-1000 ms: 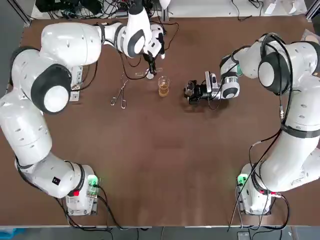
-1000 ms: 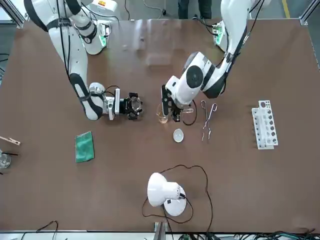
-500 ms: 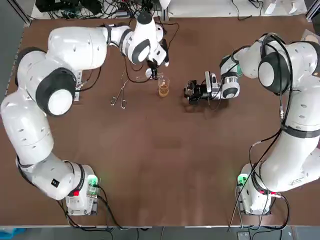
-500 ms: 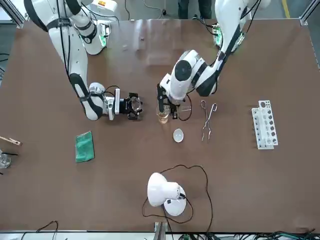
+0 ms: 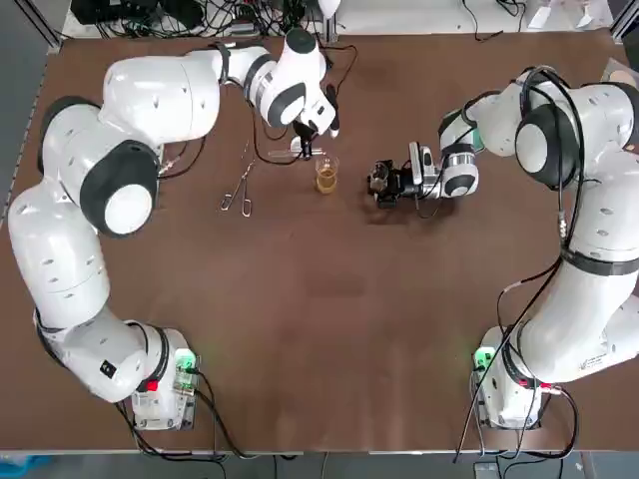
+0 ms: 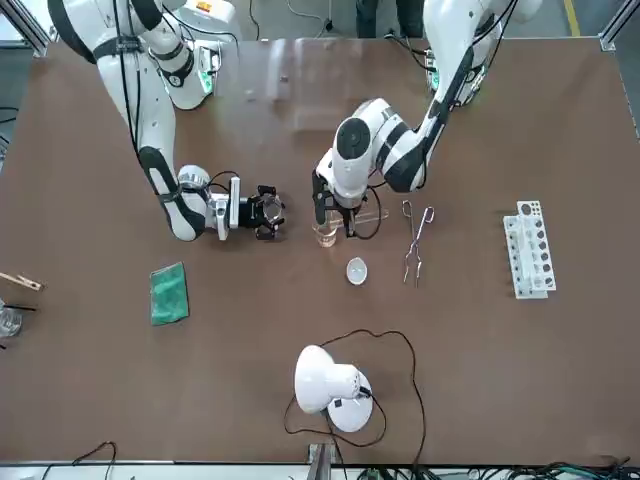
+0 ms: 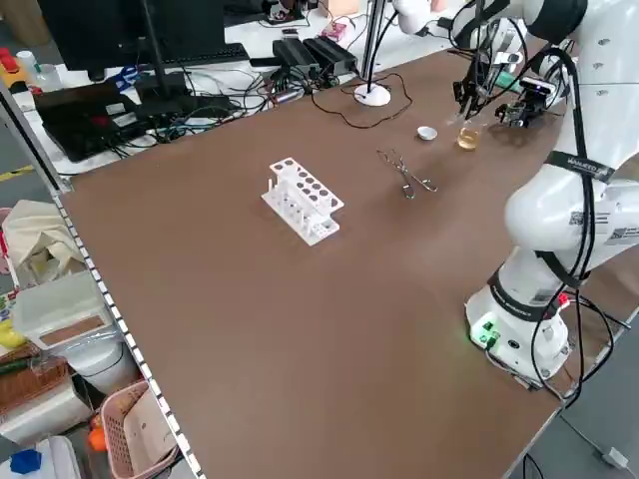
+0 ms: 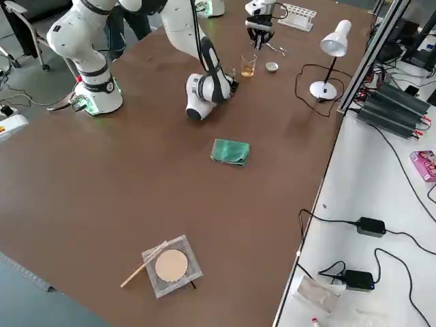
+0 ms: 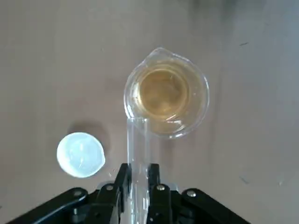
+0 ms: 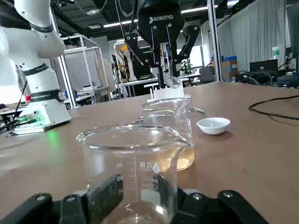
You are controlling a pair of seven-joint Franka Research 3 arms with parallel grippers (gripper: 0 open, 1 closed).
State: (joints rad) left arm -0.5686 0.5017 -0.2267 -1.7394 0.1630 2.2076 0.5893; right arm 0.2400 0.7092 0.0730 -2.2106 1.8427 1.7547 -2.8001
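A beaker (image 5: 326,176) stands on the counter (image 5: 329,329). The left jaws are above it, holding a tube (image 9: 138,149) whose mouth overhangs the rim. A dish (image 6: 356,269) sits just beyond the beaker to its left, tongs (image 5: 240,188) lie farther left, and a rack (image 6: 530,248) is leftmost. To the beaker's right, the right jaws grip a second beaker (image 5: 381,182), and a cloth (image 6: 168,293) lies beyond that.

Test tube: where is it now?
Top view, far centre: the test tube is clamped in the left gripper, its mouth over the amber beaker, white dish alongside; the right gripper holds an empty beaker to the right.
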